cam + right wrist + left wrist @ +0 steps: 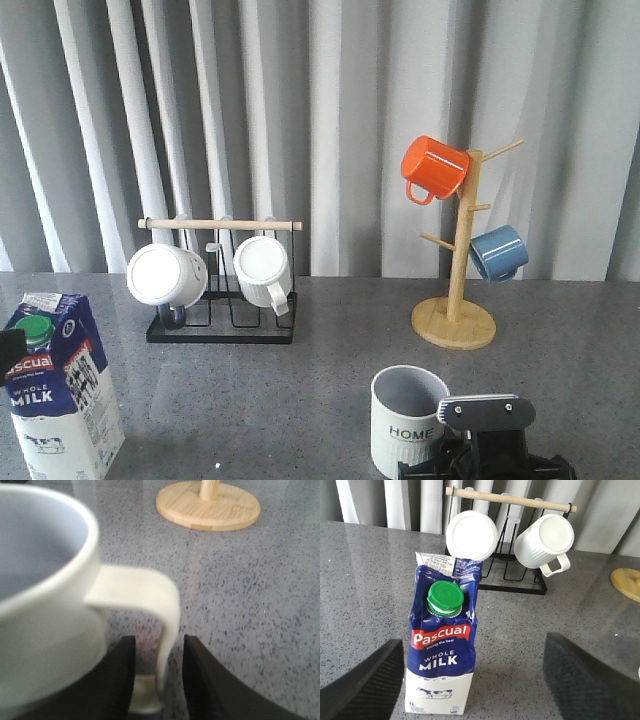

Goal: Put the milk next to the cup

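Note:
The milk [60, 395] stands upright at the front left of the grey table; it also shows in the left wrist view [441, 650], blue and white with a green cap. My left gripper [472, 645] is wide open, with the carton beyond its fingers, touching neither. The cup [405, 420], marked "HOME", stands at the front right. My right gripper [159, 655] is open with its two fingers straddling the cup's cream handle [150, 592], a thin gap on each side. In the front view its fingertips are hidden.
A black wire rack [220, 330] with a wooden bar holds two white mugs at the back left. A wooden mug tree [455, 320] with an orange mug [433, 167] and a blue mug [498, 252] stands at the back right. Curtains hang behind.

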`<state>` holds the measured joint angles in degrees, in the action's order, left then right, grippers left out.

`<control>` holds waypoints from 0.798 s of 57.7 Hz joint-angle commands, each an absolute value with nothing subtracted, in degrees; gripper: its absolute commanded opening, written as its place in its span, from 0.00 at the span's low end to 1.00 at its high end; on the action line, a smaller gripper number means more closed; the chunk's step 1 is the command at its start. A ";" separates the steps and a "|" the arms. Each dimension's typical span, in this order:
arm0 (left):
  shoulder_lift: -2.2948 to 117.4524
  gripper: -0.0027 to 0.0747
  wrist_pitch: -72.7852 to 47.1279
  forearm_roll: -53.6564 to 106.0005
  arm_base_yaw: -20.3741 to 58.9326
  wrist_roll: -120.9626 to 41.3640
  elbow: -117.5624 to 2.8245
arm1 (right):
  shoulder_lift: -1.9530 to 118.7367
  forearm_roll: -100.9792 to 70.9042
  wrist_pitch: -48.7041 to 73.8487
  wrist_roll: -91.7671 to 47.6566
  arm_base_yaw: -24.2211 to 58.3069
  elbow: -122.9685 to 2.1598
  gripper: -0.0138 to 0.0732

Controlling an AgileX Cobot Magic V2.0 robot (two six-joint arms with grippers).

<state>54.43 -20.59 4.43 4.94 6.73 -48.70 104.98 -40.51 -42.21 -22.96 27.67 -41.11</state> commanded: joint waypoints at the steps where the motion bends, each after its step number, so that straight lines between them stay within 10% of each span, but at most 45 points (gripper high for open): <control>1: 54.05 0.74 -17.17 4.85 5.26 6.71 -50.68 | 101.25 -39.57 -48.05 -23.55 27.87 -40.36 0.45; 46: 54.05 0.74 -17.05 4.85 5.26 6.71 -50.68 | 80.72 -31.40 -35.02 -22.14 27.87 -32.55 0.45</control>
